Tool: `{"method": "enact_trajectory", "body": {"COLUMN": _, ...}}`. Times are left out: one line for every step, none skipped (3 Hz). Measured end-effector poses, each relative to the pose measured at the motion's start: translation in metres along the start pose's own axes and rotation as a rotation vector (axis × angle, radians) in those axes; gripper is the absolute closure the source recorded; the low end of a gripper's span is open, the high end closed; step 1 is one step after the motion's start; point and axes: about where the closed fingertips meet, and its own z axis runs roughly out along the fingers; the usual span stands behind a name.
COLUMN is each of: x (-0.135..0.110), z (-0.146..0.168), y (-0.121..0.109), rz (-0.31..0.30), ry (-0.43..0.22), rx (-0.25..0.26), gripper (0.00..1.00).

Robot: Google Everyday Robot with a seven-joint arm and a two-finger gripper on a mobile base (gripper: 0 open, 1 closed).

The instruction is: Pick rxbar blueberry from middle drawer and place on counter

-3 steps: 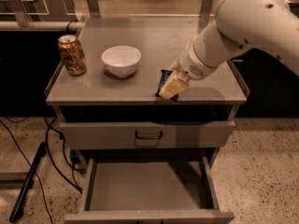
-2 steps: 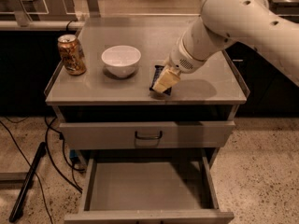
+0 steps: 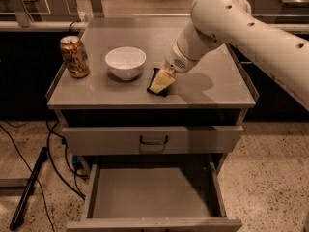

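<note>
My gripper is low over the counter, just right of the white bowl. Its cream fingers are shut on the rxbar blueberry, a dark flat bar whose edges show around the fingers. The bar is at or just above the counter surface near the front middle; I cannot tell if it touches. The middle drawer is pulled open below, and its grey floor is bare.
A white bowl stands left of the gripper, and an orange-gold can stands at the counter's left edge. A closed drawer front with a black handle lies above the open drawer. Black cables run on the floor at left.
The gripper has carried the bar leftward and down, from near the counter's front right toward the bowl, and now sits lower at the counter surface.
</note>
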Motion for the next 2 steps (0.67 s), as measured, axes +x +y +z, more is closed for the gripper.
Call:
{"method": "enact_trajectory", "body": {"x": 0.0000, "z": 0.0002, "y": -0.0001, "rz": 0.000, "ry": 0.000, "rx": 0.000, "gripper": 0.81}}
{"method": "enact_trajectory", "body": {"x": 0.0000, "z": 0.0003, "y": -0.0001, "rz": 0.000, "ry": 0.000, "rx": 0.000, "gripper": 0.58}}
